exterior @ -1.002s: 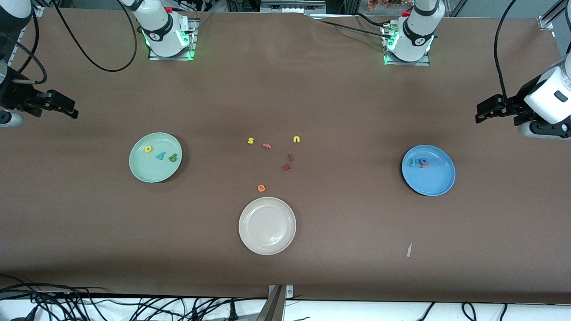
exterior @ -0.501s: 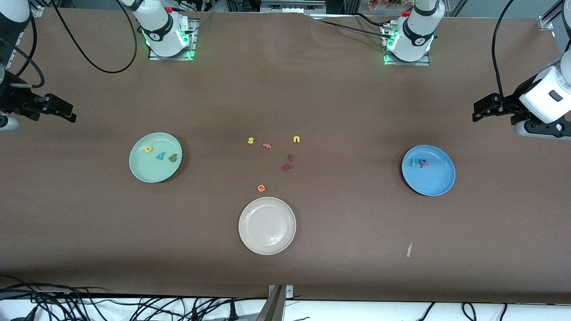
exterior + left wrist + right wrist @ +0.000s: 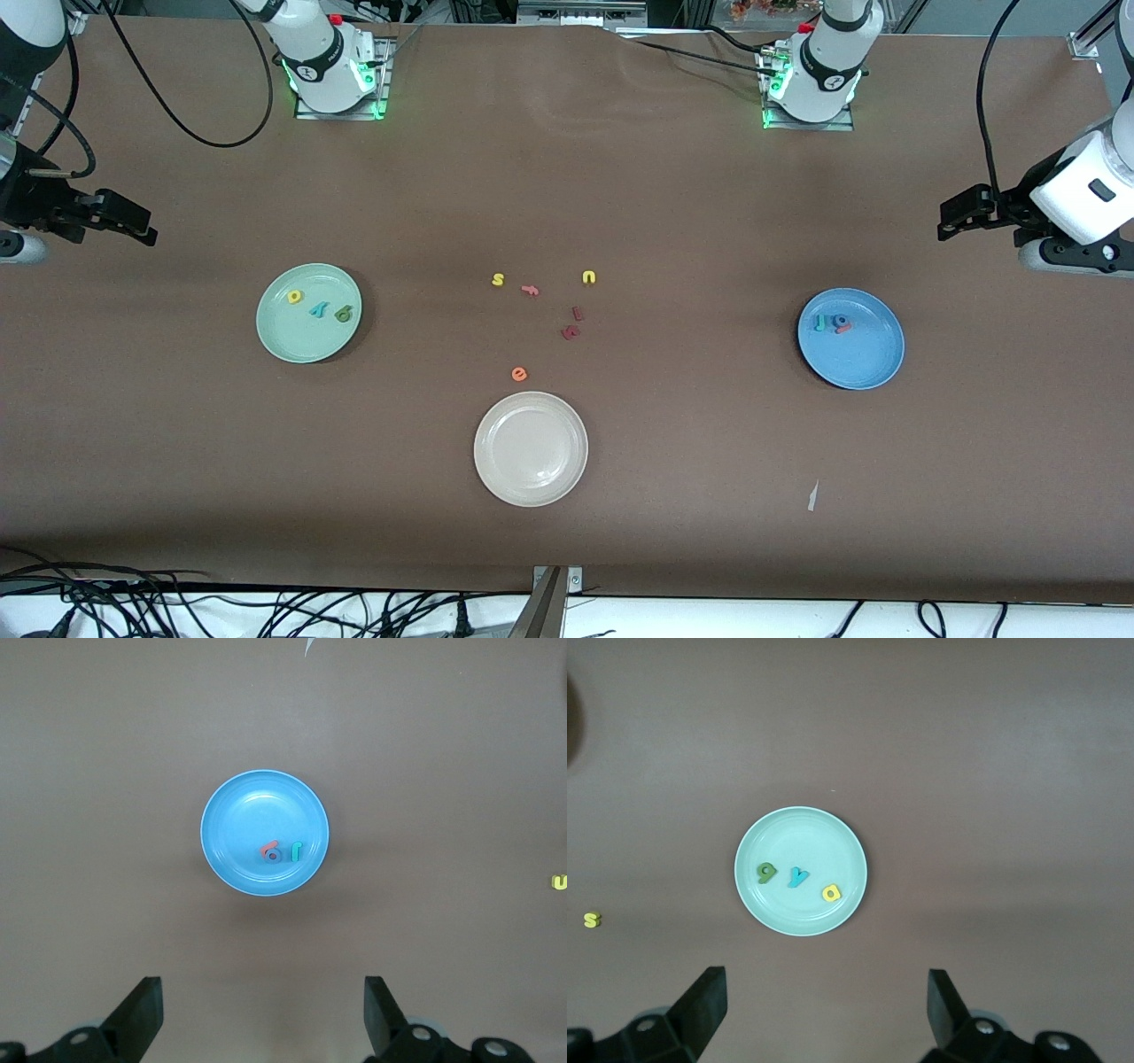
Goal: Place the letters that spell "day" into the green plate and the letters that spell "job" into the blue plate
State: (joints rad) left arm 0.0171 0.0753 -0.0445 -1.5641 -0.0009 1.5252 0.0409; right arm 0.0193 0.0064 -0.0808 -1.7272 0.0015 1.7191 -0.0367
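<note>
Both arms are pulled way out to the ends of the desk, parked up in the air. Left claw (image 3: 952, 217) hangs over bare desk at the left arm's end, wrist angled so the fingers (image 3: 137, 1019) point almost straight down, jaws spread wide with nothing between them. Right claw (image 3: 133, 220) mirrors it at the right arm's end, fingers (image 3: 700, 1010) also wide apart and empty. The 2 white bases sit bolted along the top edge, green lights on.
</note>
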